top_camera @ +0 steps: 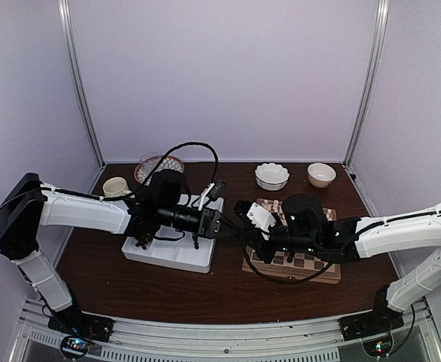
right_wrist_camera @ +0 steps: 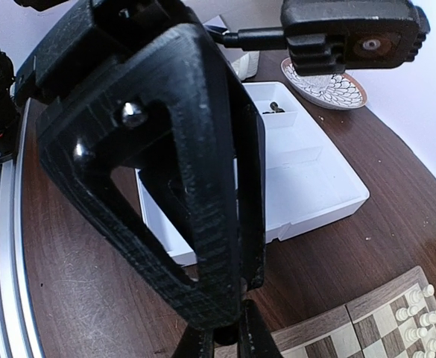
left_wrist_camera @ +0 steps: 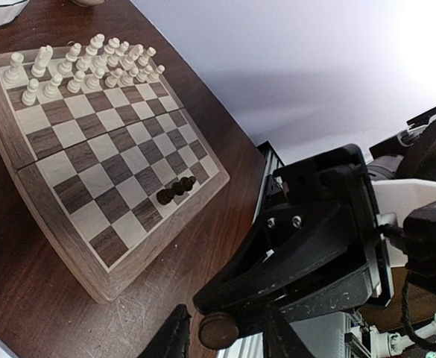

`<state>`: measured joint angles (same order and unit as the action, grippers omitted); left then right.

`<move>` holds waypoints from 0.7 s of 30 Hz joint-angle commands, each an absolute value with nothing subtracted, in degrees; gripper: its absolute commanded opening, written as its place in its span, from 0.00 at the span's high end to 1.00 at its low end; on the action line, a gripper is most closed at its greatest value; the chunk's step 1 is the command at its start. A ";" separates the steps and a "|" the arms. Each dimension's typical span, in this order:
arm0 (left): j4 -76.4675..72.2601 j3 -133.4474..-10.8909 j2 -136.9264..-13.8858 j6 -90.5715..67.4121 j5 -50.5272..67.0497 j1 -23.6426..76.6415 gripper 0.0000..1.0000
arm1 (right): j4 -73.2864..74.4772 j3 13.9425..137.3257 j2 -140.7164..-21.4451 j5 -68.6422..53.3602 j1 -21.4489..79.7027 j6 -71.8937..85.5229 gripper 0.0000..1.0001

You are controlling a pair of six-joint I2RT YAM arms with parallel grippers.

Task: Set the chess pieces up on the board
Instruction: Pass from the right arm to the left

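Nearest, at the tip of the closed right pincer (right_wrist_camera: pixel 227 339): one tiny dark brown wooden chess piece (left_wrist_camera: pixel 218 330), round base turned to the left wrist camera, apparently clamped there. On either side of it, the fingers of the left pincer (left_wrist_camera: pixel 226 341), parted, close to the piece but not clearly touching. Probably very light, hard and smooth, so easy to twist or drop in a hand-over; better to take hold low on the body, just above the base, squarely. Beyond the left pincer, the square wooden chessboard (left_wrist_camera: pixel 76 160) with light and dark checks, a few dark pieces (left_wrist_camera: pixel 177 190) near its closer edge, pale cream chessmen (left_wrist_camera: pixel 83 63) on the far rows. Beyond the right pincer, the white rectangular divided tray (right_wrist_camera: pixel 314 186), something small and dark, perhaps further chessmen, in a far compartment.
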<state>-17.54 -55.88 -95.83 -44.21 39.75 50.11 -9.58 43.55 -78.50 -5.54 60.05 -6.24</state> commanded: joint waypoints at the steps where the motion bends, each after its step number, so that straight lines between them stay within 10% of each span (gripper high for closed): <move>1: -20.04 -57.72 -96.81 -44.03 40.91 50.53 0.68 | -9.49 44.69 -78.33 -2.98 60.80 -7.17 0.93; 21: -18.54 -58.77 -95.55 -43.27 39.93 50.42 0.87 | -12.86 41.84 -75.88 -2.80 60.92 -6.35 0.71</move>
